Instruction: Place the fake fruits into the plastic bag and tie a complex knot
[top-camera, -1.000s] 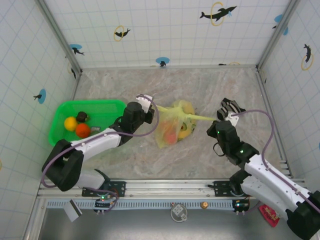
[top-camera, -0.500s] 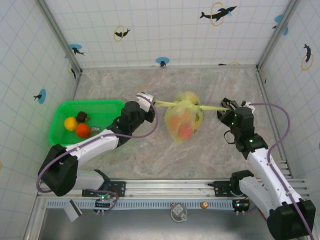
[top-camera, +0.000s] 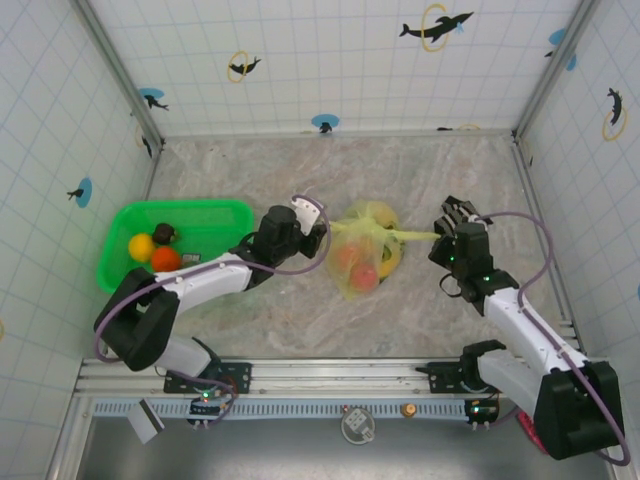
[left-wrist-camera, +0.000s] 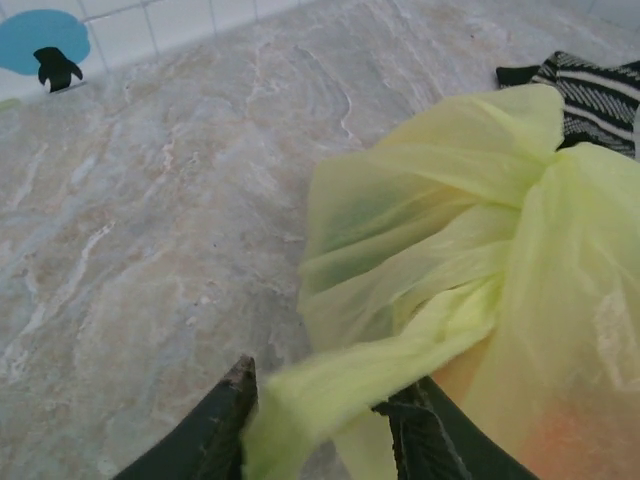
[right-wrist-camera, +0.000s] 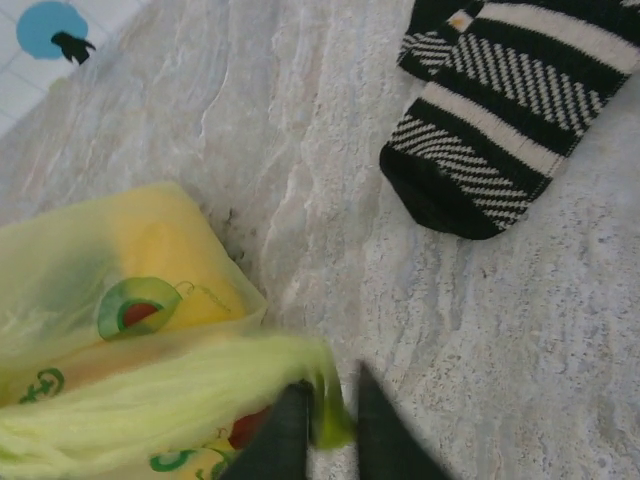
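Marble table (top-camera: 300, 320), tiled walls (top-camera: 330, 60): bag (top-camera: 352, 285) w/ fruits (top-camera: 365, 272) sits btwn grippers. L gripper (top-camera: 320, 232) is releasing one handle (top-camera: 338, 228), R gripper (top-camera: 441, 237) the other. Handles run left-right across bag top; L sits nearer bag.

Left wrist view: the plastic bag (left-wrist-camera: 470, 230) runs off the right and bottom edges. A fake fruit (left-wrist-camera: 540, 440) inside reads as an orange smear through the film, kind not determinable. The left gripper (left-wrist-camera: 328, 378) is cut by the bottom edge, and bunched film hides its pads. The striped cloth (left-wrist-camera: 600, 95) is clipped at the right edge.

Right wrist view: the right gripper (right-wrist-camera: 328, 388) and the strap end it is releasing are blurred.

Overhead: the bag's gathered top is too small to read.
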